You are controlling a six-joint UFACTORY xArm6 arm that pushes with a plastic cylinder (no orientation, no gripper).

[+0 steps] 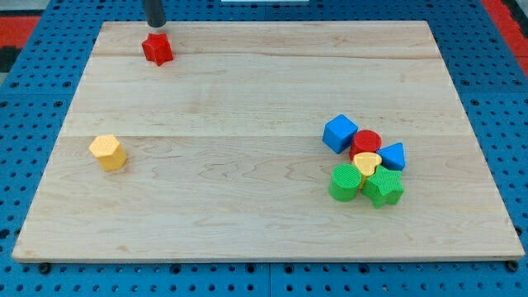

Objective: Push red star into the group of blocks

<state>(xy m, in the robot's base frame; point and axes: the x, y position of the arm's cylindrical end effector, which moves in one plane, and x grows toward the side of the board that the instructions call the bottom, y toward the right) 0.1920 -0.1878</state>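
The red star (157, 49) lies near the top left of the wooden board (247, 91). My tip (154, 25) is just above it in the view, close to its top edge, near the board's top rim. The group of blocks sits at the right: a blue cube (339, 133), a red cylinder (367, 142), a yellow heart (366, 162), a blue triangular block (393, 156), a green cylinder (345, 182) and a green star (384, 187), all packed together.
A yellow hexagonal block (108, 153) lies alone at the left of the board. The board rests on a blue pegboard surface (25, 165).
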